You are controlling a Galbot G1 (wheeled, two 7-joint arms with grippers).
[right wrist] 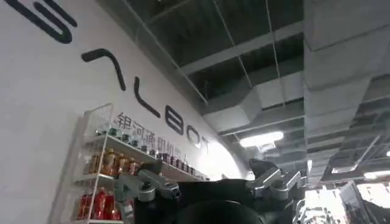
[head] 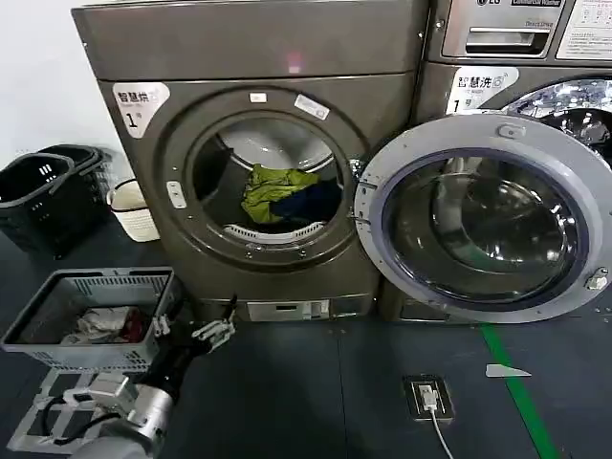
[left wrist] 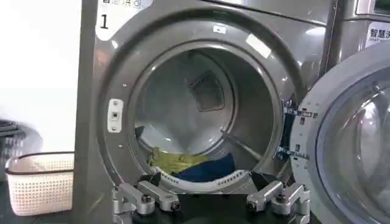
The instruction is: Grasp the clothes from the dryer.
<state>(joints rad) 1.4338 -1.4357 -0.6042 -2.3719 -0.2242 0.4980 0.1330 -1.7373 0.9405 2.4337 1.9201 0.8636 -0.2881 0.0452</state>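
Observation:
The dryer (head: 258, 57) is the bronze-grey front-loader marked "1", and its round door (head: 488, 229) is swung wide open to the right. The clothes (head: 277, 196), a lime yellow-green and navy bundle, lie at the bottom of the drum. My left gripper (head: 225, 320) hangs low in front of the dryer, below the porthole, open and holding nothing. From the left wrist the clothes (left wrist: 183, 163) lie just behind the drum lip, beyond the spread left gripper (left wrist: 207, 182). My right gripper (right wrist: 210, 176) is open, empty and pointed up at the ceiling.
A grey basket (head: 57, 354) with whitish and red cloths sits beside my left arm. Black baskets (head: 43, 191) and a white one (head: 134, 215) stand left of the dryer. The LG machine (head: 516, 38) is at the right. A floor socket (head: 426, 397) lies on the dark floor.

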